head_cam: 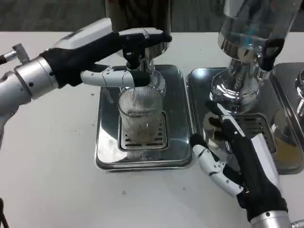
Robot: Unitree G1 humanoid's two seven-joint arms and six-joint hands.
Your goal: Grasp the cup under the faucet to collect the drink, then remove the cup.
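A clear ribbed cup (138, 114) stands upright on the grate of a steel drip tray (107, 142), right below the black faucet (132, 49) of the left dispenser. My left hand (111, 52) reaches in from the left and grips the faucet, with one finger across its top and another beneath it, just above the cup's rim. My right hand (232, 156) hovers at the tray's right edge with its fingers spread and nothing in it, a short way from the cup. The cup's bottom has a faint yellowish tint.
A second dispenser (249, 42) with a clear tank stands on its own steel tray (199, 85) at the right, just behind my right hand. Another tray's edge (294, 71) shows at the far right. White table lies open to the left and front.
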